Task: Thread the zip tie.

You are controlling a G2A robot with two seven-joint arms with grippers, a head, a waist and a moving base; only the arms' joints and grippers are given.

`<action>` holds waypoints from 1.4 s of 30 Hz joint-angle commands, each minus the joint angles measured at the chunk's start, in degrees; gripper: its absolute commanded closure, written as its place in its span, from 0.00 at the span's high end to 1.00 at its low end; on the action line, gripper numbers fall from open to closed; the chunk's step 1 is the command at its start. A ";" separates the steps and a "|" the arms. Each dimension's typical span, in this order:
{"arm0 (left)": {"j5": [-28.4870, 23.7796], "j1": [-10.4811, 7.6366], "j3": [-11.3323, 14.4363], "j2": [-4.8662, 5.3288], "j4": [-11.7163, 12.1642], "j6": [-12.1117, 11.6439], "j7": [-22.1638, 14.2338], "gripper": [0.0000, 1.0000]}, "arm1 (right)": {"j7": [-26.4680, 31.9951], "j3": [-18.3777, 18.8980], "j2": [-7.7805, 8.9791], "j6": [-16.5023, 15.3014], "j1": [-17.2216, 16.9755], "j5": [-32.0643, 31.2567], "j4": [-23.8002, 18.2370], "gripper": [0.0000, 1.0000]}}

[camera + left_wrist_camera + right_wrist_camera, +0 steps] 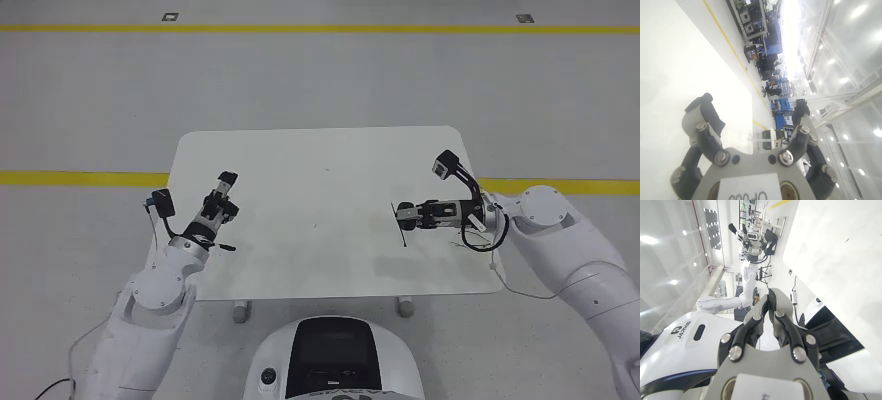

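1. Zip tie (400, 230): I see a thin black strip at 3 o'clock on the white table (320, 160), its upper end pinched by the right gripper (397, 211).
2. On my right wrist feed, that gripper's fingers (772, 303) press tightly together.
3. The left gripper (226, 188) hangs over the table at 9 o'clock, well apart from the tie, its fingers (702, 108) spread wide.

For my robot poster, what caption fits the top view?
Right jaws pinch a black zip tie above the white table; left jaws open.
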 commanded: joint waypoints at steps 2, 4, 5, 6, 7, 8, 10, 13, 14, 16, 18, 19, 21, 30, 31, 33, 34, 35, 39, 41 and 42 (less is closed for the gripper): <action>-0.21 0.02 -0.05 0.00 0.00 0.00 -0.02 1.00 | -0.04 -0.01 0.00 -0.01 0.01 -0.02 0.00 0.00; -0.21 0.02 -0.05 0.00 0.00 0.00 -0.02 1.00 | -0.04 -0.01 0.00 -0.01 0.01 -0.02 0.00 0.00; -0.21 0.02 -0.05 0.00 0.00 0.00 -0.02 1.00 | -0.04 -0.01 0.00 -0.01 0.01 -0.02 0.00 0.00; -0.21 0.02 -0.05 0.00 0.00 0.00 -0.02 1.00 | -0.75 0.00 -0.03 0.14 -0.21 -0.24 -0.14 0.00; 0.61 -0.19 0.41 0.02 -0.01 -0.08 -0.62 1.00 | -1.33 -0.01 -0.08 0.39 -0.50 -0.75 -0.45 0.00; 1.40 -0.54 0.85 0.04 0.02 -0.06 -1.25 1.00 | -1.52 0.06 -0.11 0.62 -0.65 -1.09 -0.57 0.00; 3.72 -1.78 2.47 0.15 -0.12 0.04 -4.54 1.00 | -1.35 0.22 -0.25 0.99 -0.84 -1.12 -0.50 0.00; 7.35 -4.53 5.28 0.15 0.21 1.90 -7.47 1.00 | -0.79 0.38 -0.51 0.95 -1.07 -0.78 -0.18 0.00; 8.08 -5.56 6.38 0.10 0.49 2.41 -8.40 1.00 | -0.65 0.41 -0.59 0.86 -1.16 -0.72 -0.10 0.00; 9.47 -7.93 9.01 -0.11 1.30 3.80 -9.93 1.00 | -0.24 0.39 -0.79 0.89 -1.48 -0.45 0.10 0.00; 11.12 -10.46 12.11 -0.45 2.53 6.06 -10.43 1.00 | 0.49 0.18 -1.00 1.43 -1.66 -0.47 0.59 0.00; 11.98 -11.35 13.74 -0.62 2.87 6.23 -10.77 1.00 | 0.68 0.07 -1.11 1.73 -1.64 -0.51 0.89 0.00; 13.23 -12.05 15.15 -0.72 3.49 5.97 -11.21 1.00 | 1.20 -0.10 -1.36 2.16 -1.53 -0.17 1.53 0.00; 13.23 -12.05 15.15 -0.72 3.49 5.97 -11.21 1.00 | 0.68 0.19 -1.50 1.65 -1.26 -0.80 2.15 0.00; 13.23 -12.05 15.28 -0.74 3.54 5.83 -11.03 1.00 | -0.06 0.16 -1.55 1.79 -1.48 -0.94 1.91 0.00; 13.21 -12.73 16.20 -0.83 3.83 5.29 -11.77 1.00 | -0.75 -0.02 -1.74 2.42 -1.82 -1.61 1.00 0.00; 12.64 -13.31 16.68 -0.94 4.18 5.34 -12.08 1.00 | -0.18 -0.07 -1.85 2.49 -1.80 -1.33 0.82 0.00; 11.88 -14.21 17.44 -1.09 4.73 5.35 -12.64 1.00 | 0.57 -0.08 -1.99 2.46 -1.76 -0.73 0.94 0.00; 9.14 -18.59 20.80 -1.81 8.07 4.59 -15.62 1.00 | 3.00 -0.37 -2.57 2.43 -1.56 1.24 2.07 0.00; 8.20 -21.26 22.65 -2.27 9.82 5.61 -16.73 1.00 | 3.73 -0.59 -2.85 2.74 -1.53 1.97 2.97 0.00; 8.85 -22.89 24.05 -2.54 10.79 6.02 -17.07 1.00 | 4.21 -0.67 -3.03 2.86 -1.42 2.35 3.57 0.00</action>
